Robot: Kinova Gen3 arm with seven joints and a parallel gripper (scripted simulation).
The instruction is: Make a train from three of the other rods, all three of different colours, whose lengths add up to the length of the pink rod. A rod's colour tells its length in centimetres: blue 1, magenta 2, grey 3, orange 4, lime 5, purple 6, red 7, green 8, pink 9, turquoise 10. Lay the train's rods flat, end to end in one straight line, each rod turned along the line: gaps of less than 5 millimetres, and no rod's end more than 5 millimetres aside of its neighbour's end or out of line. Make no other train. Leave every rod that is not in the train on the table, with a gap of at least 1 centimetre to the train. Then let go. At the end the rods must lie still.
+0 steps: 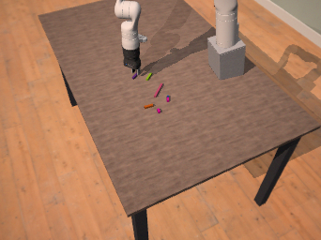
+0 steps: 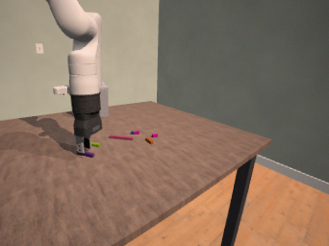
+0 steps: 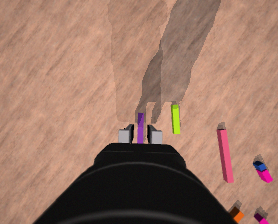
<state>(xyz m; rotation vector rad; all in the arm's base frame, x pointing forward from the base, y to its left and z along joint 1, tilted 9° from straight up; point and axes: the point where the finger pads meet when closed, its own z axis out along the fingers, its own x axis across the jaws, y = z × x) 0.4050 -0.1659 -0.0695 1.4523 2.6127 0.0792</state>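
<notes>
Item: pincer (image 3: 140,136) | State: released, fingers half apart astride the purple rod (image 3: 140,126), a slim gap either side | Rod: flat on the table, directly between the tips | Nearby: lime rod (image 3: 175,118) just right, pink rod (image 3: 225,155) further right | Handling: stay centred, clamp squarely mid-length, avoid nudging lime.

Hidden and cropped bits around the tool

The gripper (image 3: 140,136) body covers the purple rod's (image 3: 140,127) near end; right of it, the orange rod (image 3: 237,214) and a magenta rod (image 3: 260,217) are cut by the wrist view's bottom edge.
</notes>
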